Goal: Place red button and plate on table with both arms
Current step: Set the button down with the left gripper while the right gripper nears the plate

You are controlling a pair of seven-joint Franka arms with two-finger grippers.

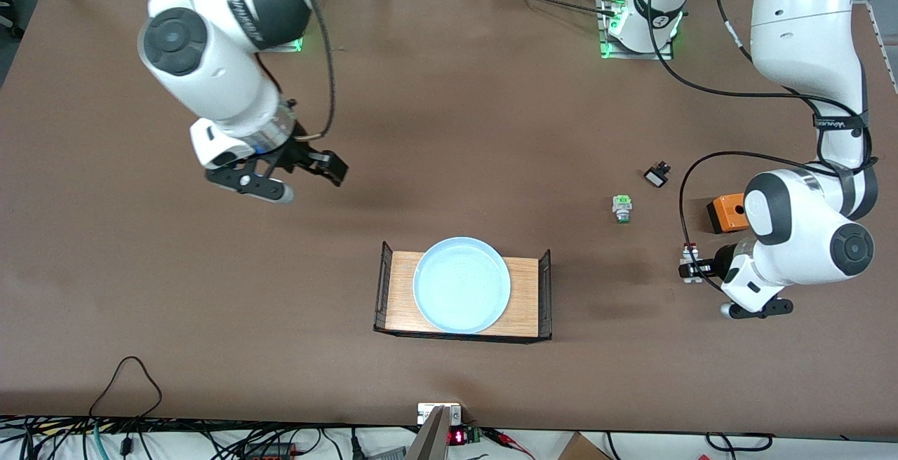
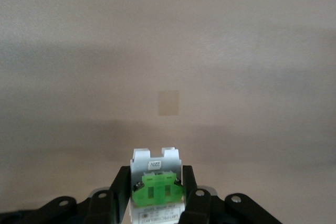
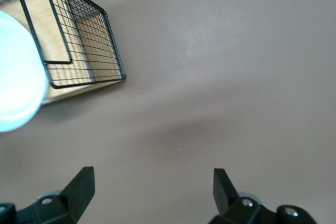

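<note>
- The left gripper point(image 1: 691, 264) is clamped on the red button point(image 1: 692, 261), one black finger pressed against each side of its white-grey body.
- In the left wrist view the red button point(image 2: 156, 188) sits between the fingers point(image 2: 119, 188) with its green block facing the camera; the left gripper point(image 2: 156, 195) holds it above bare brown table point(image 2: 168, 51).
- The right gripper point(image 1: 298, 179) hangs with its fingers wide apart and nothing between them, over the table point(image 1: 449, 109) toward the right arm's end.
- In the right wrist view the right gripper point(image 3: 152, 190) shows both fingertips point(image 3: 81, 182) well separated above the tabletop.
- Count: two arms, one plate, one tray, one held button, three loose small parts.
- The single light blue plate point(image 1: 461, 284) lies on the wooden tray point(image 1: 527, 292) with black mesh ends, at the middle of the table.
- A green-white part point(image 1: 621, 207), a small black piece point(image 1: 657, 175) and an orange box point(image 1: 725, 212) lie on the table toward the left arm's end, all farther from the front camera than the tray.
</note>
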